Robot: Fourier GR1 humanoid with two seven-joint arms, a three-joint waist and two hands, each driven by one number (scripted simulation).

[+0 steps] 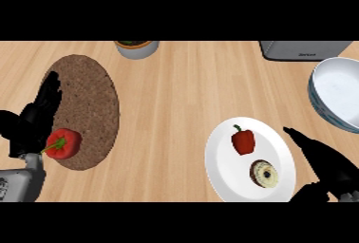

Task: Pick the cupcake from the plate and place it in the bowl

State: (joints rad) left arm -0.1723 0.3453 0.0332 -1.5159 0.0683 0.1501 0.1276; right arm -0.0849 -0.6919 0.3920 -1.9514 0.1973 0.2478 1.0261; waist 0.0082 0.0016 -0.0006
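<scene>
Your cupcake [265, 173] sat on the white plate [223, 156] at the lower right of the counter [175, 95], toward the plate's near side, seen from above as a pale round top with a dark centre. A red pepper [243, 141] lay on the same plate just beyond it, close to the cupcake, though I couldn't tell whether they touched.

Your right hand [324, 163] came in from the lower right corner, fingers held straight and pointing up and to the left, just right of the plate. It had hold of nothing; the cupcake lay just to the left of the hand, apart from it.

The bowl [335, 92] stood at the right edge, beyond the plate and apart from it, cut off by the picture's edge. It was white inside with a blue-grey outer wall.

Your left hand [36, 118] showed at the left edge, fingers straight and pointing up, resting over the left rim of a brown mat [88, 95], and it gripped nothing. A red tomato [64, 143] with a green stem lay on the mat's near end, just right of that hand.

At the far edge you had a grey pot [137, 48] and a grey appliance [305, 50], both cut off.
</scene>
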